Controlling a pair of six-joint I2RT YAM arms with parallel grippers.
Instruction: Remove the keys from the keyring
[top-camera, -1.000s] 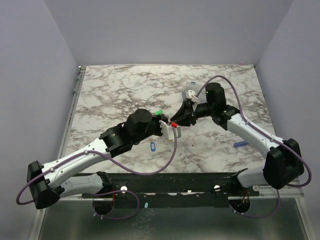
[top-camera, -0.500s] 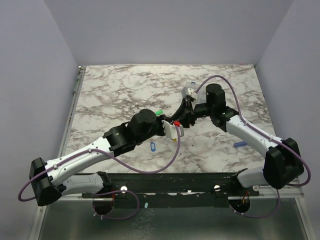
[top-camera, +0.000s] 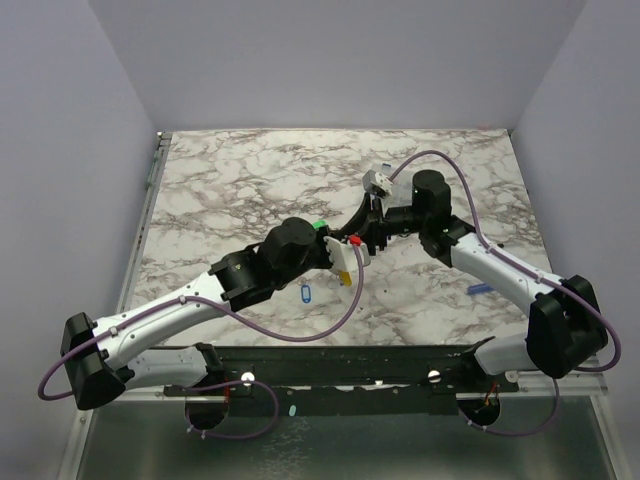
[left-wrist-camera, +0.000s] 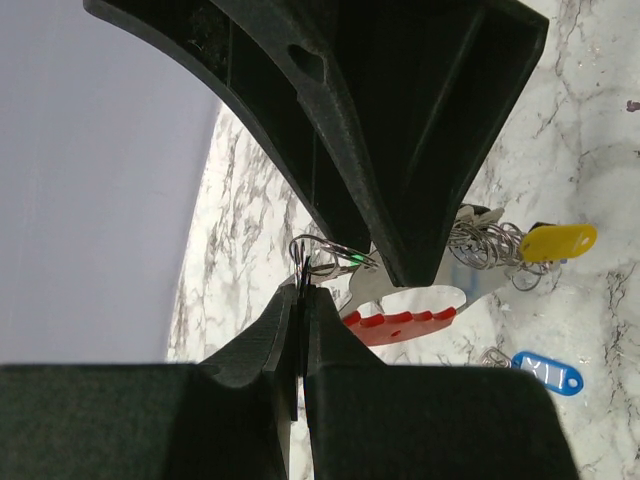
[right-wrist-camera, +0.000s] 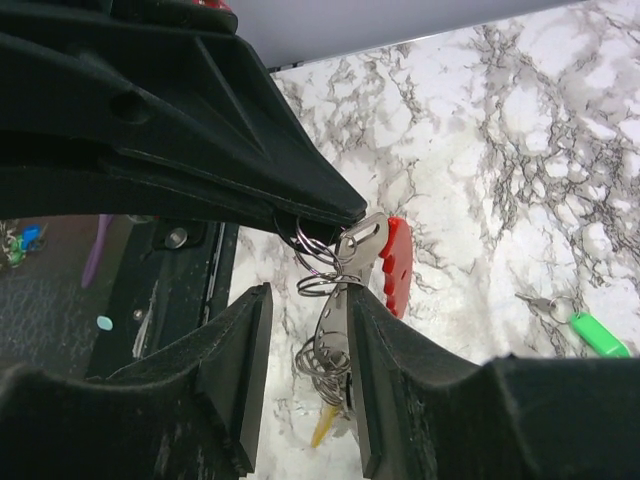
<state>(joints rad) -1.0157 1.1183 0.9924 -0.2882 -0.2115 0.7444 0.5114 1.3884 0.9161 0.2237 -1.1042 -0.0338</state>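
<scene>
My left gripper (left-wrist-camera: 302, 290) is shut on the keyring (left-wrist-camera: 325, 252), a thin wire loop pinched at its fingertips above the table. From the ring (right-wrist-camera: 305, 240) hang a flat metal piece with a red toothed edge (right-wrist-camera: 397, 262), a cluster of small rings and a yellow-tagged key (left-wrist-camera: 557, 241). My right gripper (right-wrist-camera: 308, 300) is open. The hanging metal piece sits between its jaws, against the right finger (right-wrist-camera: 372, 340), with a gap on the other side. In the top view both grippers meet at mid-table (top-camera: 353, 240).
A blue-tagged key (top-camera: 306, 293) lies on the marble table near the left arm, and a green-tagged key (right-wrist-camera: 598, 333) lies loose beyond the grippers. A blue stick (top-camera: 481, 289) rests at the right. The table's near rail (top-camera: 330, 365) runs between the arm bases.
The right jaws have spread apart and let go of the hanging bundle. The left gripper, still shut on the ring, has shifted slightly right and away from the bases.
</scene>
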